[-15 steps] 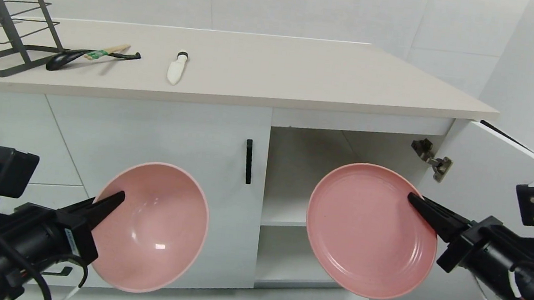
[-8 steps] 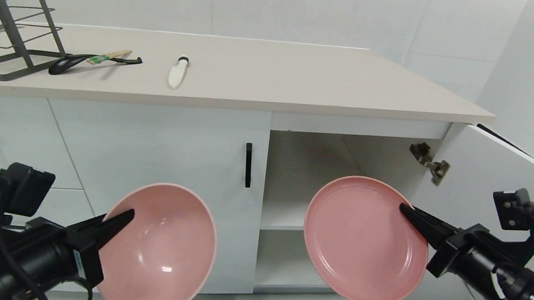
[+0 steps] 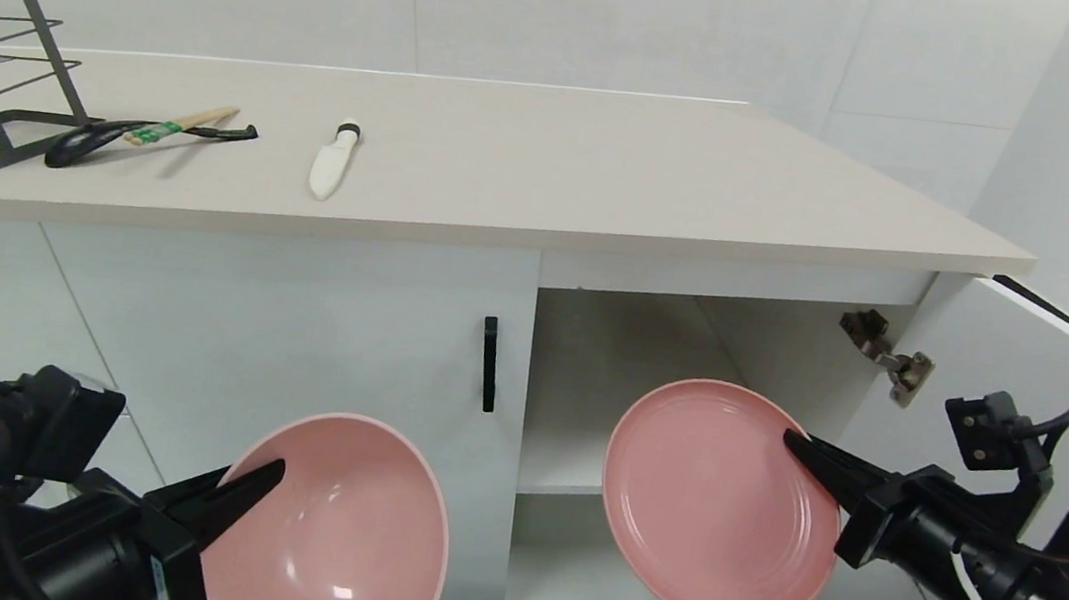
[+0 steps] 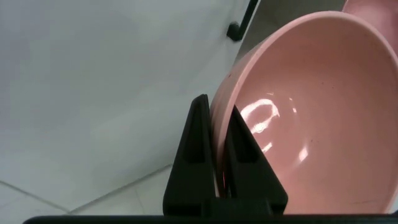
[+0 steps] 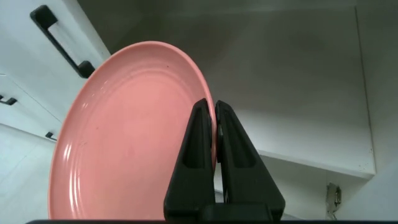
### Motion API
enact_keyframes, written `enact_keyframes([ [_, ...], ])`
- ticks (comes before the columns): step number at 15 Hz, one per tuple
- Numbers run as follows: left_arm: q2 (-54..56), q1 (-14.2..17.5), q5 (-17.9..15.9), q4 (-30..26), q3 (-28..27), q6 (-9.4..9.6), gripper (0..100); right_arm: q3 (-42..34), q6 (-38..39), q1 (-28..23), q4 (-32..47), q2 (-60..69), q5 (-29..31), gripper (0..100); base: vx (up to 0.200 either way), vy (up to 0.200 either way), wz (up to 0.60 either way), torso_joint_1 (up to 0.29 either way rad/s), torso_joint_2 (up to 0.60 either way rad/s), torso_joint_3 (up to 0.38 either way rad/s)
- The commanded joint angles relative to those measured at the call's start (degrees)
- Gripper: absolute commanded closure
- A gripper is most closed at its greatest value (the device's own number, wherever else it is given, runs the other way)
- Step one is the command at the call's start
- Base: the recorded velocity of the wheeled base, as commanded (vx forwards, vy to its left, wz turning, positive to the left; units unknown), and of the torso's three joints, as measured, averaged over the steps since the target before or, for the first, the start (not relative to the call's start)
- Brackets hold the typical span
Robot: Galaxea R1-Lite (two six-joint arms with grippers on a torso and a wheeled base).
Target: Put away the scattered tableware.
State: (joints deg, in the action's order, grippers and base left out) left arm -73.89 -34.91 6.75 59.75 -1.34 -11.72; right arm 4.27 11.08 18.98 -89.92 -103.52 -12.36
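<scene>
The cabinet opening [image 3: 607,369] at centre right of the head view offers the way in, split by a shelf [image 3: 564,480] into an upper and a lower bay. The pink plate [image 3: 712,507], clamped at its rim by the right gripper [image 3: 790,440], hangs tilted before the opening's right part; the left part is unblocked. The open door [image 3: 1020,365] and its hinge [image 3: 881,352] bound the right side, the countertop [image 3: 708,189] overhangs above. Left of the opening, the closed door [image 3: 289,332] with its handle [image 3: 485,377] bars entry; the pink bowl [image 3: 347,530], pinched by the left gripper [image 3: 272,467], hangs before it.
</scene>
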Motion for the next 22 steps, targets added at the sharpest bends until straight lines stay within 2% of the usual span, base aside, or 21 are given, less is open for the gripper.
enact_keyframes([
  [1,-0.12,-1.03,-0.07,1.51,1.25,0.64,100,-0.31,-0.01,-0.44,-0.08,-1.77,-0.03,100,0.200,0.000,0.00,-0.002,0.00,0.007],
  [6,-0.12,-2.62,0.01,0.46,1.25,1.78,100,-0.58,0.08,-2.90,-0.08,-6.52,-0.03,100,0.000,0.000,0.00,0.000,0.00,0.000],
  [7,-0.12,-2.97,0.10,-0.86,1.25,3.81,100,-1.72,0.08,-3.86,-0.08,-7.75,-0.03,100,0.000,0.000,0.00,0.000,0.00,0.000],
  [8,-0.12,-2.97,0.19,-2.00,1.25,4.68,100,-2.16,0.26,-4.92,-0.08,-9.07,-0.03,100,0.000,0.000,0.00,0.000,0.00,0.000],
  [12,-0.38,-2.70,-0.07,-0.95,0.11,5.04,100,-1.28,0.43,-5.27,-0.08,-13.46,-0.03,100,0.000,0.000,0.00,0.000,0.00,0.000],
  [13,-1.26,-2.88,-0.07,-0.95,-0.33,6.00,100,-0.14,0.43,-5.18,-0.08,-14.78,0.06,100,0.000,0.000,0.00,0.000,0.00,0.000],
  [15,-4.34,-3.23,0.10,0.20,-1.82,10.48,100,2.15,0.34,-4.92,-0.08,-17.33,0.23,100,0.000,0.000,0.00,0.000,0.00,0.000],
  [16,-4.86,-4.20,0.19,1.60,-2.00,10.92,100,2.50,0.34,-3.86,-0.08,-17.68,0.23,100,0.000,0.000,0.00,0.000,0.00,0.000],
  [17,-5.30,-5.52,0.19,3.45,-1.74,10.40,100,2.50,0.26,-3.07,-0.08,-17.77,0.32,100,0.000,0.000,0.00,0.000,0.00,0.000],
  [20,-6.80,-5.69,0.19,4.24,0.29,10.40,100,3.73,-0.18,-0.88,-0.08,-17.85,0.50,100,0.067,0.000,0.00,0.001,0.00,0.001],
  [22,-6.88,-5.87,0.19,4.24,0.46,10.48,100,4.96,-1.50,-0.26,-0.08,-19.17,4.36,100,0.200,0.000,0.00,0.000,0.00,0.002],
])
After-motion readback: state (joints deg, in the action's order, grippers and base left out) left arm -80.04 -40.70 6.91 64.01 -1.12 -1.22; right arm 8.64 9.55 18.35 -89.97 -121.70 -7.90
